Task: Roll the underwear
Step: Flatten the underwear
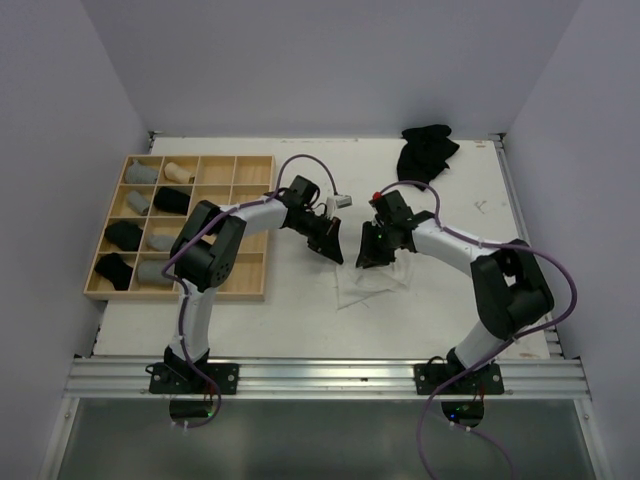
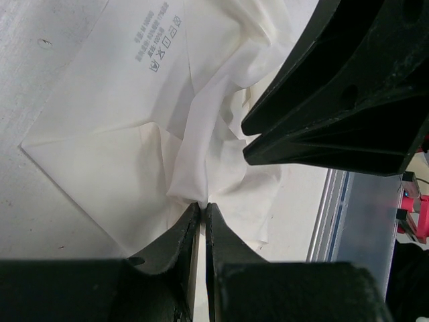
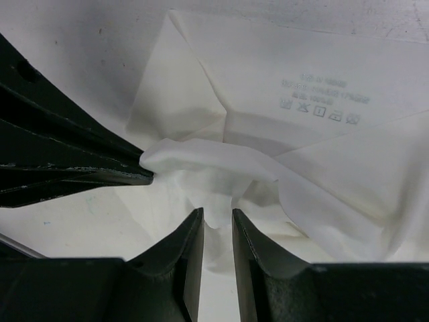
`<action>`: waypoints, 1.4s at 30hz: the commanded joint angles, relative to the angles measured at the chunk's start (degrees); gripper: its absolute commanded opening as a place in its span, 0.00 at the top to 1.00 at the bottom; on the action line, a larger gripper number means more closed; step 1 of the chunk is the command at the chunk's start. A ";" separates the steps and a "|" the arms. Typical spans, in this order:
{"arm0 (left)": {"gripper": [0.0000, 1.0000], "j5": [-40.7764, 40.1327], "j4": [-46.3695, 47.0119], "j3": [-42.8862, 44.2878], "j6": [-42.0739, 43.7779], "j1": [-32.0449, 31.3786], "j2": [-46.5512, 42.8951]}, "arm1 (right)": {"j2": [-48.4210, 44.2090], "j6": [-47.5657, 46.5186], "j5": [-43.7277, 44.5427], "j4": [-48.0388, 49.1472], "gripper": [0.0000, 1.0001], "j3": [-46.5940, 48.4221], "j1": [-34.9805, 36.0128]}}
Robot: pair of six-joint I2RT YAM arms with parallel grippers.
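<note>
Left fingers [image 2: 177, 241] pinch and right fingers [image 3: 181, 255], still partly open, are about to close on the crumpled white underwear [image 2: 120, 147], printed label [image 2: 155, 43] up.

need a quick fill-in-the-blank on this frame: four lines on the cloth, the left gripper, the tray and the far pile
1. The underwear spread out mid-table is ___ in colour.
2. The left gripper is ___ on a fold of it.
3. Seen from the top camera, the wooden grid tray lies on the table's ___ side.
4. The loose garment pile at the far right corner is ___.

Missing words: white; shut; left; black
</note>
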 commanded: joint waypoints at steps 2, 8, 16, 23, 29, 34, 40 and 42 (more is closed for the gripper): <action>0.89 1.04 1.30 -0.59 0.57 0.35 -0.26 | 1.10 -1.47 2.47 -0.04 0.72 -0.06 0.22; 0.88 1.04 1.56 -0.77 0.49 0.44 -0.26 | 2.25 -1.47 0.46 1.63 0.73 -0.50 0.22; 0.86 1.13 1.65 -0.68 0.31 0.35 -0.18 | 3.48 -1.29 -1.83 3.22 0.80 -1.11 0.13; 0.75 0.87 1.57 -1.20 0.92 0.44 -1.93 | 1.20 -2.08 -3.33 2.35 1.00 -1.55 0.22; 0.66 -0.71 5.08 -5.33 1.19 1.76 -8.16 | -8.38 -2.53 -3.33 -4.23 1.00 -1.46 0.22; 0.64 -3.25 6.49 -7.71 1.01 3.69 -12.22 | -14.18 -2.18 -3.85 -9.52 1.00 -4.09 0.22; 0.65 -8.27 5.17 -6.22 0.40 3.61 -9.14 | -19.10 -1.47 -5.18 -13.74 1.00 -10.76 0.22; 0.65 -9.06 5.61 -5.78 0.13 3.52 -8.35 | -21.38 -1.38 -5.09 -15.76 1.00 -12.35 0.22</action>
